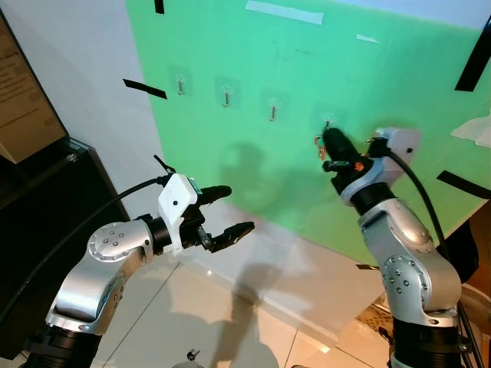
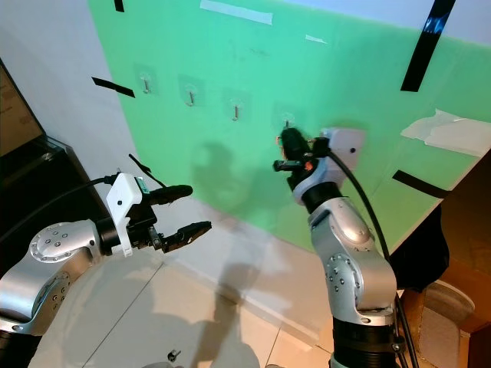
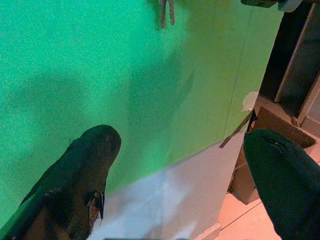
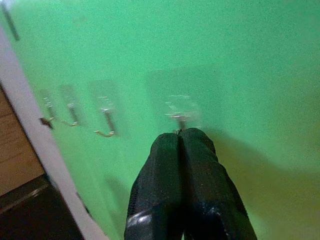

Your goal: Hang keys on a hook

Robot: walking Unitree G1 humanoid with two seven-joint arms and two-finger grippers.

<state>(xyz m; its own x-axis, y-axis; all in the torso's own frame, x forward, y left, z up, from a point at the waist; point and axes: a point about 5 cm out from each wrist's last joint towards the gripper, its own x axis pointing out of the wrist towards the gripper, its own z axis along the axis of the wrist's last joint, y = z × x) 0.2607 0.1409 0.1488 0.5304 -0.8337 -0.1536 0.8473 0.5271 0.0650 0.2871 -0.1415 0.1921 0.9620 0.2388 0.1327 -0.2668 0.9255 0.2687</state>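
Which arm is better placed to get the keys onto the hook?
Right. The right gripper is shut on the small metal keys, right at the rightmost clear wall hook. The left gripper hovers open, low and away from the wall.

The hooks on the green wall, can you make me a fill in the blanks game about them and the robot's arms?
1. The green wall carries ____ hooks in a row.
2. The ____ gripper is up at the rightmost hook, fingers pressed together.
3. The left gripper has its fingers ____, away from the hooks.
4. The keys dangle beside the right gripper, near the ____ hook.

Missing words: four; right; open; rightmost
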